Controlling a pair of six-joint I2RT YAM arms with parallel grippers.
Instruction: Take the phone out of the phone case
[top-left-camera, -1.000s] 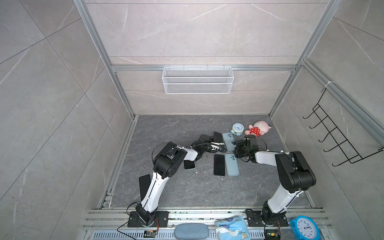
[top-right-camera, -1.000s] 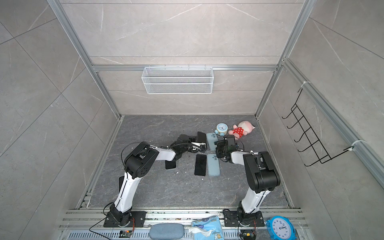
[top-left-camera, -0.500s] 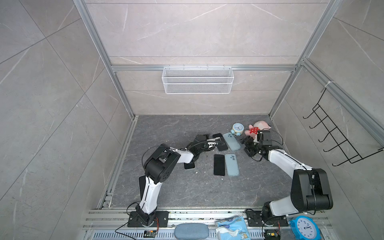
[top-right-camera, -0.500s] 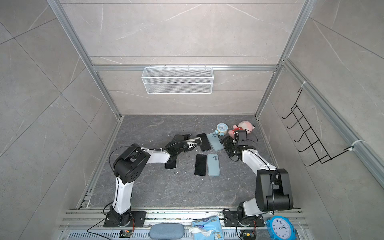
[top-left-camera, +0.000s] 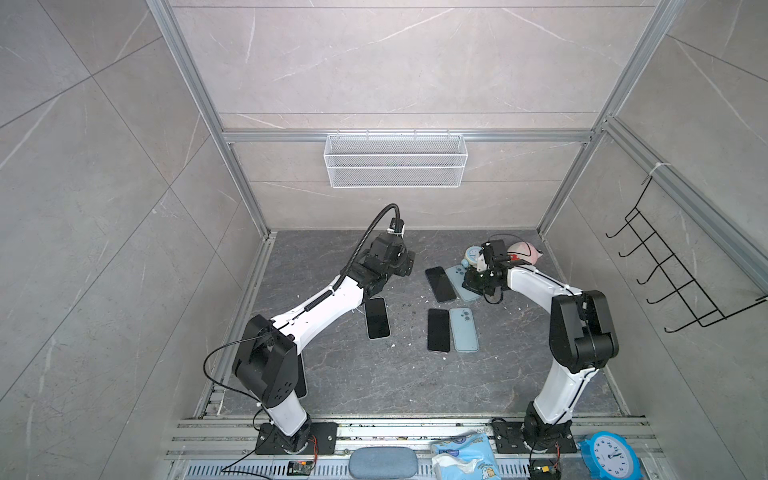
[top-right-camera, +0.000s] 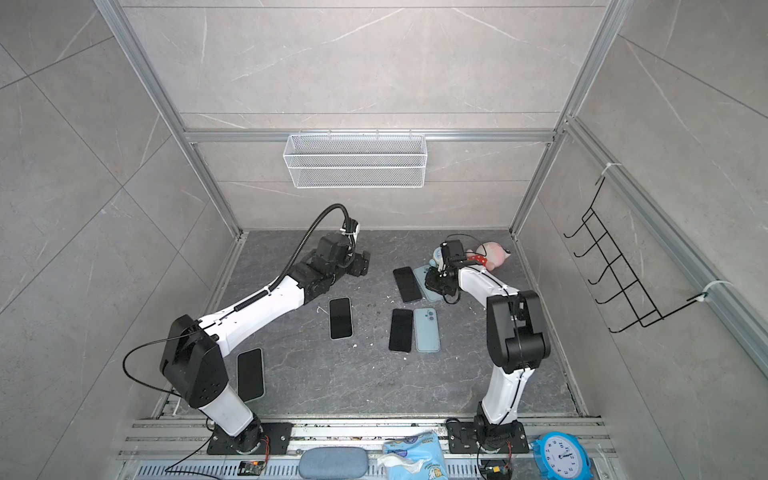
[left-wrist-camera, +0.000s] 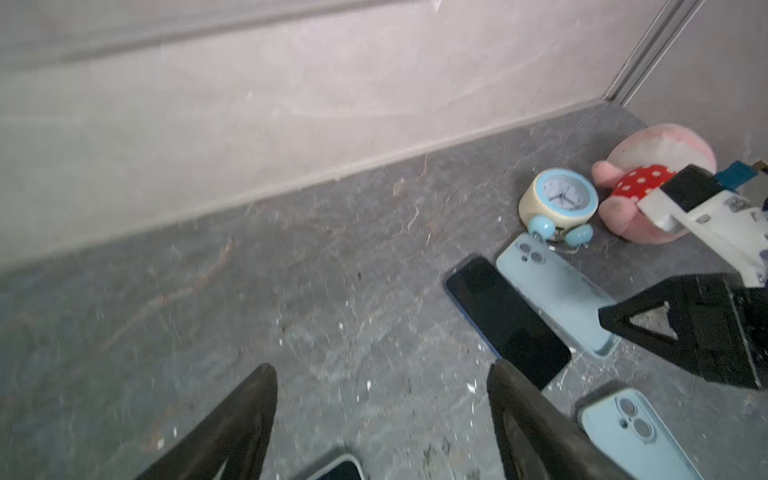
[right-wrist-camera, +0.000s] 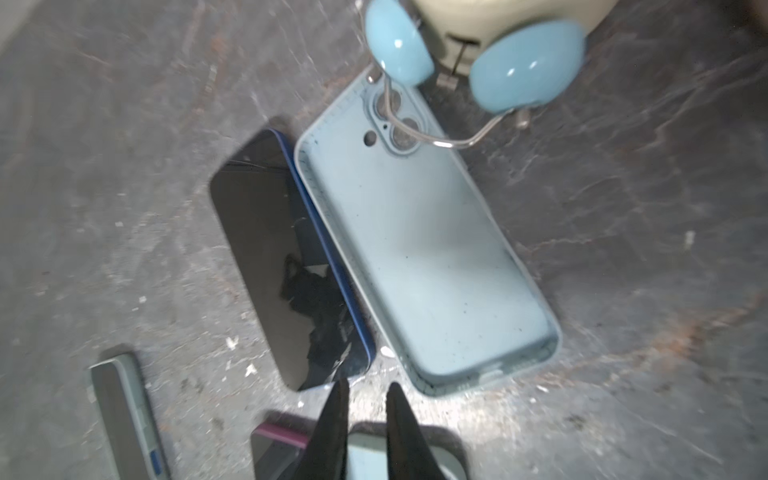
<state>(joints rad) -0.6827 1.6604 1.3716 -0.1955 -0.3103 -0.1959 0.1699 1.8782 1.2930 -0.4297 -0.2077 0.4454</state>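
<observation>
**At the back right of the bench, the phone is out of its case**

On the bench (top-left-camera: 374, 382), near the back right corner, we see the phone (right-wrist-camera: 282, 266) lying flat with its screen up. Just beside it is the case (right-wrist-camera: 419, 249), open side up and empty, so that we look into its pale blue inside. Their long edges run side by side, touching or nearly so; we cannot tell which. A clock (left-wrist-camera: 559, 203) stands at the camera end of the case, and its wire handle lies over the camera hole.

The left jaws are spread wide with nothing between them, and they are well apart from the phone, over bare bench. The right jaws are nearly pressed together and pinch nothing. They hover just at the near ends of the phone and the case.

We judge the main step as done, because phone and case are separate and no jaws hold either of them. What seems left is only for the arms to go back. Nearer to us lie a second phone (top-left-camera: 438, 330) and a second case (top-left-camera: 463, 330), open side up. No phone sits inside that one.
</observation>
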